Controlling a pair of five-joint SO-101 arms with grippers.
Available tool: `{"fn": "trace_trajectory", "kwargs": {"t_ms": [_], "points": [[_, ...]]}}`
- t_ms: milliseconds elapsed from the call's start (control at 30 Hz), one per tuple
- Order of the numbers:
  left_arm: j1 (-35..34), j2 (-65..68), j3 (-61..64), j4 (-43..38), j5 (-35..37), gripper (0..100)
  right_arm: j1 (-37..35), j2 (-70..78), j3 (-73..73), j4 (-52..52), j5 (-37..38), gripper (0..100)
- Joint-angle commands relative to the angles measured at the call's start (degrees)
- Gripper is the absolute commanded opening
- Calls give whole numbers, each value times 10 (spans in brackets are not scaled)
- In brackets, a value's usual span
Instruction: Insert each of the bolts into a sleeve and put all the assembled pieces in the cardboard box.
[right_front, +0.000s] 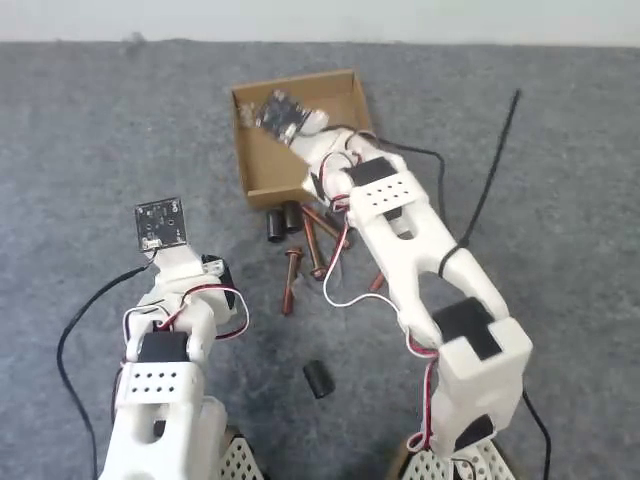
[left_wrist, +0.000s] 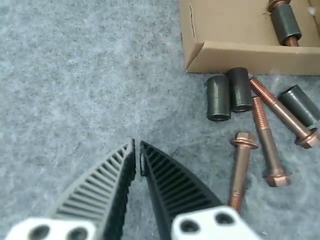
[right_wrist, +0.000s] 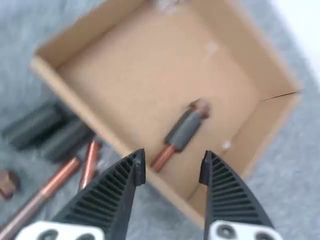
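The cardboard box (right_front: 252, 160) lies at the far middle of the table, with one bolt-in-sleeve piece (right_wrist: 182, 131) lying on its floor (left_wrist: 285, 22). My right gripper (right_wrist: 174, 160) hovers open just above that piece, nothing between its fingers. In front of the box lie several copper bolts (right_front: 291, 278) (left_wrist: 241, 169) (right_wrist: 46, 189) and dark sleeves (right_front: 282, 219) (left_wrist: 218, 97) (right_wrist: 33, 122). My left gripper (left_wrist: 137, 146) is shut and empty over bare carpet, to the left of the pile.
A lone dark sleeve (right_front: 318, 379) lies near the front between the two arm bases. The right arm (right_front: 400, 220) stretches over the bolts toward the box. Cables (right_front: 490, 180) trail on the grey carpet at the right.
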Motion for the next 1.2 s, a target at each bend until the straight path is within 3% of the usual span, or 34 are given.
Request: {"fn": "trace_trajectory", "kwargs": {"t_ms": [0,233,667,800,1167], "points": [[-1,-8,-2,-12,-7,11,-8,-5,-14,24,63,177],[-1,-8,-2,-12,-7,11,-24,1,-14,47,113,177],[-1,-9,-2,-12,-7,11,-14,98,-87,44,113,173],[-1,-9,-2,-14,-7,11,-15,92,-90,43,113,11],[-1,-9,-2,-15,-7,11,-18,31,-13,97,113,6]]}}
